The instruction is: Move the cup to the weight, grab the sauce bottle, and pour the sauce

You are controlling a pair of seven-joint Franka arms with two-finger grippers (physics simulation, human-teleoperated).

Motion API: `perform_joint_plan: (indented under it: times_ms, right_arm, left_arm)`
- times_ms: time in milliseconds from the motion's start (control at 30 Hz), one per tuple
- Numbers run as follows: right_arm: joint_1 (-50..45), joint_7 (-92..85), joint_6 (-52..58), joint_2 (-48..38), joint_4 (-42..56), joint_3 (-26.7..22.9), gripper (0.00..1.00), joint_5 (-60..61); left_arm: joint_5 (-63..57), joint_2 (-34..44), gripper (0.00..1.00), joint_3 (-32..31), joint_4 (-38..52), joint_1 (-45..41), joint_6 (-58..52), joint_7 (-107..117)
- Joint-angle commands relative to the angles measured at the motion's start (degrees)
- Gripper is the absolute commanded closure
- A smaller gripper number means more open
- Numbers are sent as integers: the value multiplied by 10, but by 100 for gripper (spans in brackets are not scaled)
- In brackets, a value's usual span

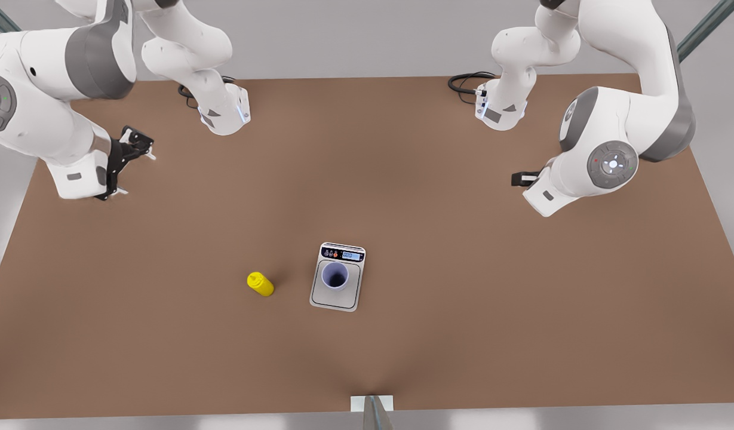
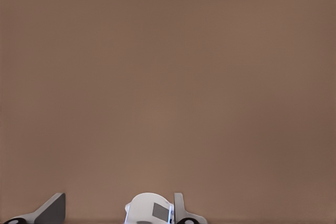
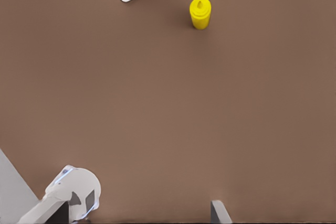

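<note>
The cup (image 1: 335, 276) stands upright on the weight (image 1: 337, 300), lower centre of the tabletop (image 1: 462, 269), with the sauce bottle (image 1: 260, 283) near on its left. The right tool (image 1: 137, 173) hangs spread at upper left. The left tool (image 1: 522, 178) is spread at right.

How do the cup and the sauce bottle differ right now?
Colour: the cup is pale lavender with a dark inside, while the sauce bottle is bright yellow.
Top: the cup is open-mouthed, while the sauce bottle ends in a tapered nozzle cap.
Support: the cup stands on the weight, while the sauce bottle stands on the bare table, to the front view's left of it.
Shared: both upright, similar in size, neither held.
</note>
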State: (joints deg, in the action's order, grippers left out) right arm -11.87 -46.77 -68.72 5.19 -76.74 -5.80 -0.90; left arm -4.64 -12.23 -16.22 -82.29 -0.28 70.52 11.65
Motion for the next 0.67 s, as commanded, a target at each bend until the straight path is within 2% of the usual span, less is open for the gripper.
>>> perform_joint_plan:
  times_ms: [0, 200, 633]
  right_arm:
    - [27, 484, -36, -17, -24, 32, 0, -43]
    - [33, 488, -48, 0, -36, 32, 0, -82]
    - [22, 487, -57, -8, -34, 25, 0, -77]
  left_arm:
    - [0, 0, 0, 0, 0, 0, -1, 0]
    - [0, 0, 0, 0, 0, 0, -2, 0]
    - [0, 0, 0, 0, 0, 0, -2, 0]
